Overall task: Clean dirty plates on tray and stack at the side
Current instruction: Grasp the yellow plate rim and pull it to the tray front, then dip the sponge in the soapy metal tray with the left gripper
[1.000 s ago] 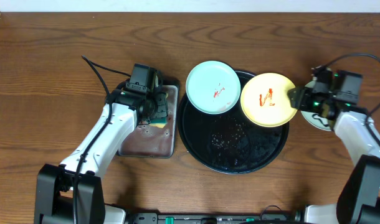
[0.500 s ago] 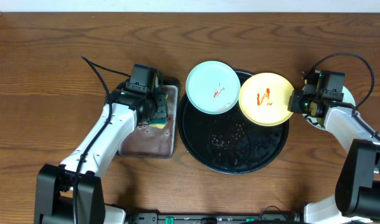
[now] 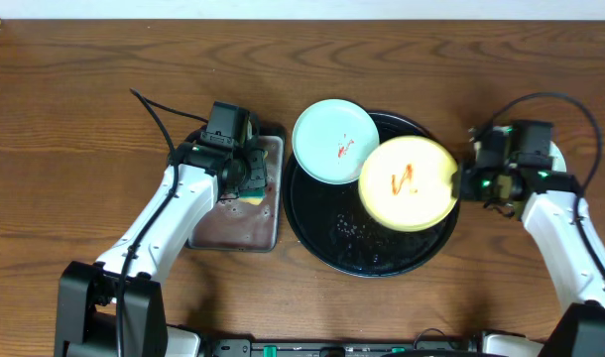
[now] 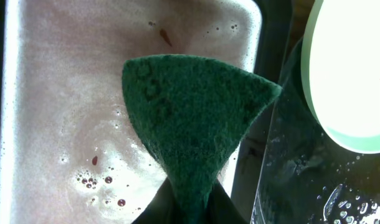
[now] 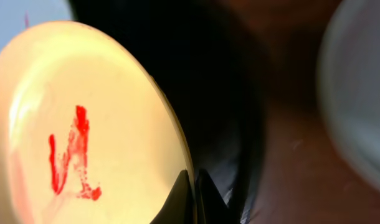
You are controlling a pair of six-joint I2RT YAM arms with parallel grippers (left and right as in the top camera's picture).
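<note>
Count from overhead: three plates, one tray, one pan, one sponge.

Right tool [image 3: 461, 180] is clamped down on the right rim of the yellow plate [image 3: 407, 183]. My right wrist view shows both fingertips pinched tight on that edge. The plate is over the right half of the black tray [image 3: 372, 248] and looks tilted. It has one red sauce smear near its centre.

Mint plate [image 3: 334, 141] rests on the tray's upper-left rim and partly overhangs it. It also has one small red smear. Its right edge and the yellow plate's left edge overlap from above; I can't tell whether they touch.

The third plate [image 5: 358, 93] is pale and blurred. It sits on the desk [image 3: 84, 79] right of the tray, mostly hidden by the right arm from overhead. I can't tell whether it's clean.

Left tool [image 3: 245, 174] is closed on the green sponge [image 4: 196, 118], which is pinched into a fan shape above the grey pan [image 4: 53, 93]. The pan is just left of the tray and holds foamy water with a few red specks. The tray floor is wet with droplets.
</note>
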